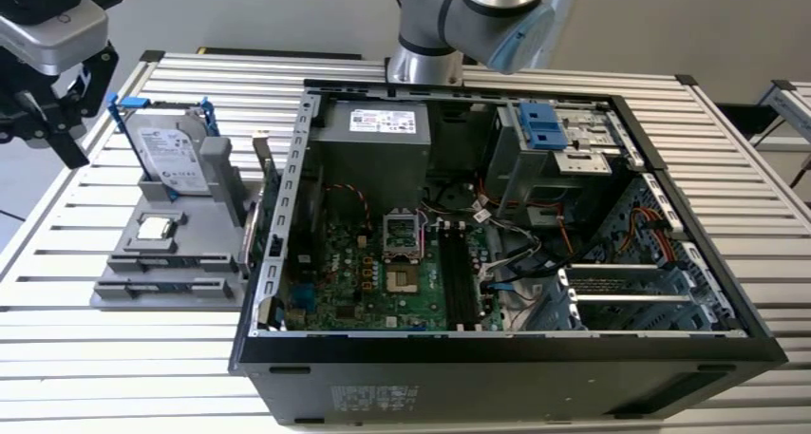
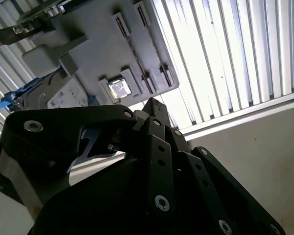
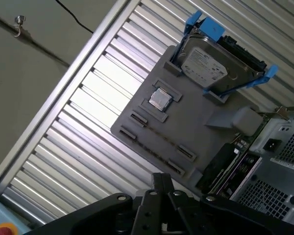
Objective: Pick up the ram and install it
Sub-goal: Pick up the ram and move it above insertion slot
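Observation:
The ram is in view. My gripper [image 1: 51,121] hangs above the table's far corner at the exterior view's left, off the grey parts holder [image 1: 190,263]. In both wrist views the black fingertips [image 3: 161,178] [image 2: 152,105] meet with nothing between them, so the gripper is shut. The holder [image 3: 186,127] lies below and ahead of the fingers. It carries a silver hard drive with blue rails [image 3: 210,63] and a small square processor chip [image 3: 159,99]. Its long narrow slots [image 3: 157,134] hold the ram sticks. The open computer case [image 1: 507,216] stands mid-table with the motherboard's dark memory slots [image 1: 457,277] showing.
A dark circuit card [image 3: 220,166] stands on edge between the holder and the case wall. The slatted aluminium table [image 1: 102,358] ends close to the gripper, with floor beyond. Cables, a drive cage and the power supply [image 1: 380,140] crowd the case. The arm's base [image 1: 424,64] stands behind it.

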